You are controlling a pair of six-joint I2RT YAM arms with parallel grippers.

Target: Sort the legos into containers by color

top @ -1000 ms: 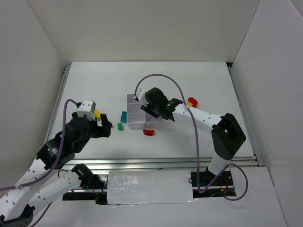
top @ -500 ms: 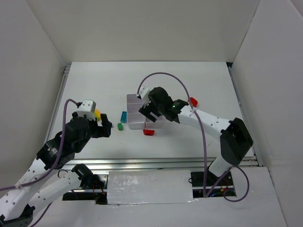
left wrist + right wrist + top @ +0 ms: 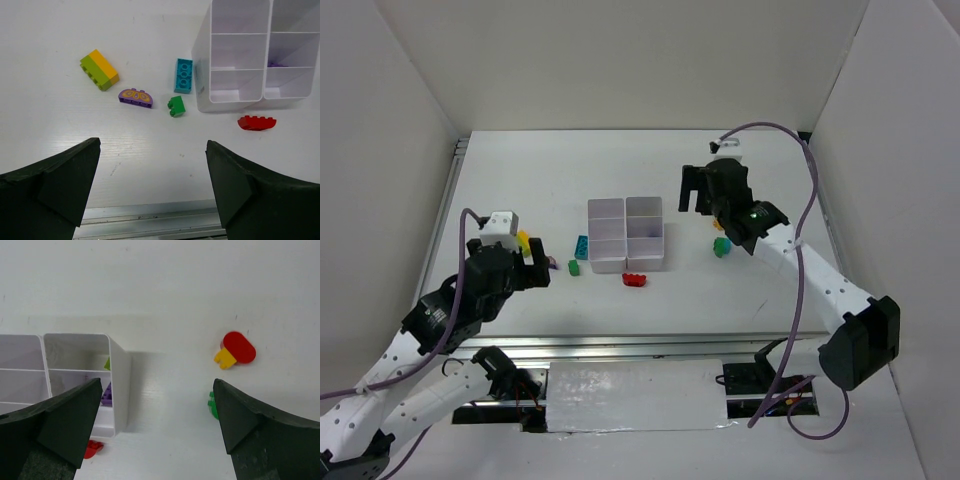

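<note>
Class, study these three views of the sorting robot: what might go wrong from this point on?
1. The teal brick lies close against the outer wall of the containers. If the open left gripper closes on it, it may shove the containers.
2. The yellow-and-green brick and the red-and-yellow piece each join two colours, so either could end up in a wrong compartment.

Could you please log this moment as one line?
left gripper: open, above loose legos | right gripper: open, beside containers | red brick: outside containers
</note>
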